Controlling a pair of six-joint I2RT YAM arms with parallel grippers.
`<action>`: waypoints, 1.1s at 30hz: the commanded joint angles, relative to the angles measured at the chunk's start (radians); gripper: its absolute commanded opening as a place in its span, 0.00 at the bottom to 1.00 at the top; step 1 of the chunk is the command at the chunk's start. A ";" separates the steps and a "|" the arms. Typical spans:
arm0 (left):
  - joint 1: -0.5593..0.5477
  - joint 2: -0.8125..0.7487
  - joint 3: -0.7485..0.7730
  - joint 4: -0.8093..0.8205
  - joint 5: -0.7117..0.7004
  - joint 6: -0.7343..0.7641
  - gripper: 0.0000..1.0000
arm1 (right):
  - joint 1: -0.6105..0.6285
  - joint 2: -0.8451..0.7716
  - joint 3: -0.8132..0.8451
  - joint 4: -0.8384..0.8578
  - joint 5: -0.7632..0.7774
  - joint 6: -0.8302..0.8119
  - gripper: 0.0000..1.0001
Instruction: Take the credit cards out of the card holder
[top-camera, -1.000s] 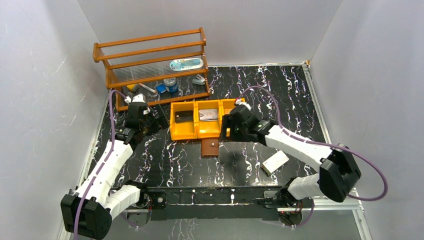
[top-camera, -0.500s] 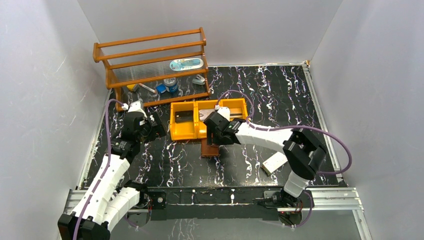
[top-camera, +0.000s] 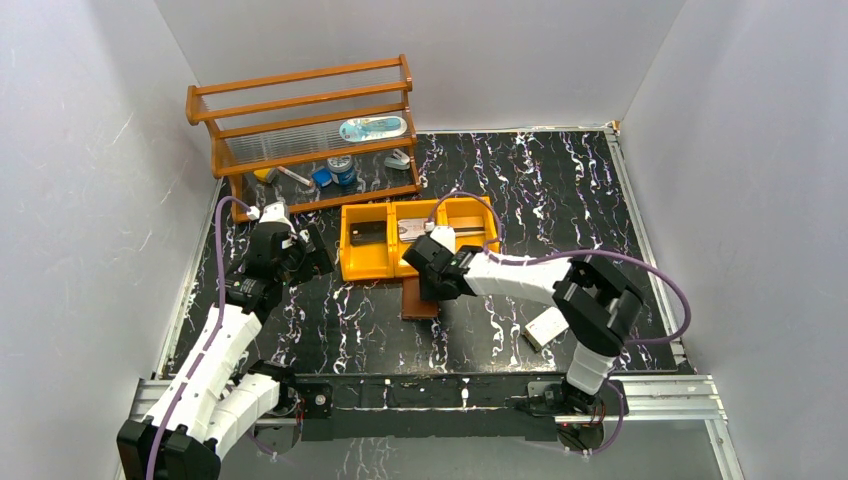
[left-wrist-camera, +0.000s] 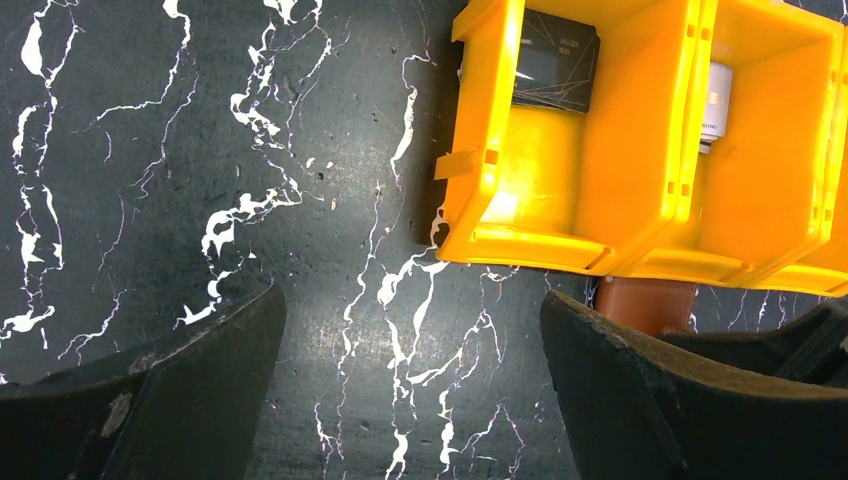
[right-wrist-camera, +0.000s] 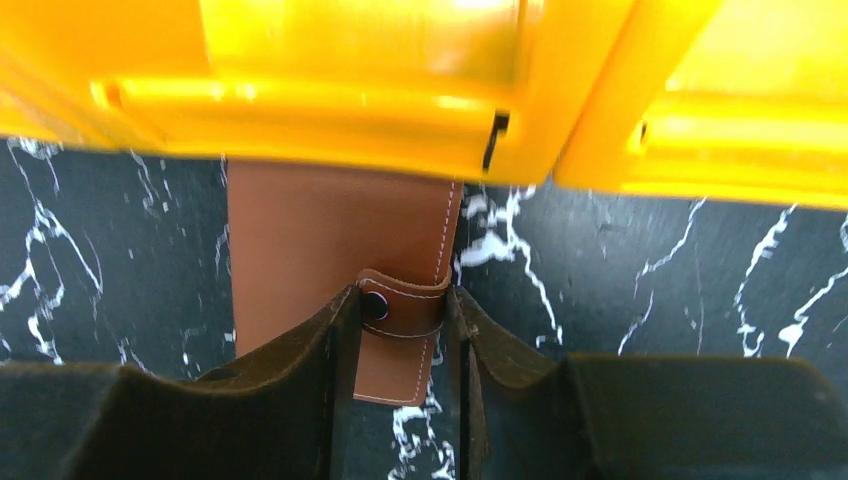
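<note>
– Now, where is the card holder (top-camera: 420, 300) lying?
– It is lying flat on the worktop (top-camera: 560, 190), folded shut, just near of the orange tray (top-camera: 363, 270); in the right wrist view its far edge is disappearing behind the tray's near wall.
– And what is the right end effector (right-wrist-camera: 400, 300) doing?
– It is sitting low over the holder, grasping it by the snap tab (right-wrist-camera: 405, 345); one finger is pressing against each side edge of the tab.
– And the left end effector (left-wrist-camera: 410, 340)?
– It is hanging released, fingers spread wide, above the worktop to the left of the tray, well apart from the holder.
– Is anything lying in the tray?
– A dark flat piece (left-wrist-camera: 555, 65) is lying in the left compartment and a pale piece (left-wrist-camera: 715, 100) in the middle one; whether they are credit cards I cannot tell.
</note>
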 joint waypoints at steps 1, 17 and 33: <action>-0.001 -0.003 0.009 -0.008 -0.001 0.013 0.98 | 0.034 -0.073 -0.091 -0.008 -0.073 0.014 0.33; -0.001 0.000 0.007 -0.008 0.036 0.017 0.98 | 0.122 -0.270 -0.176 -0.097 -0.040 0.140 0.59; 0.000 0.005 0.004 -0.008 0.058 0.022 0.98 | 0.118 -0.598 -0.271 -0.565 0.230 0.568 0.98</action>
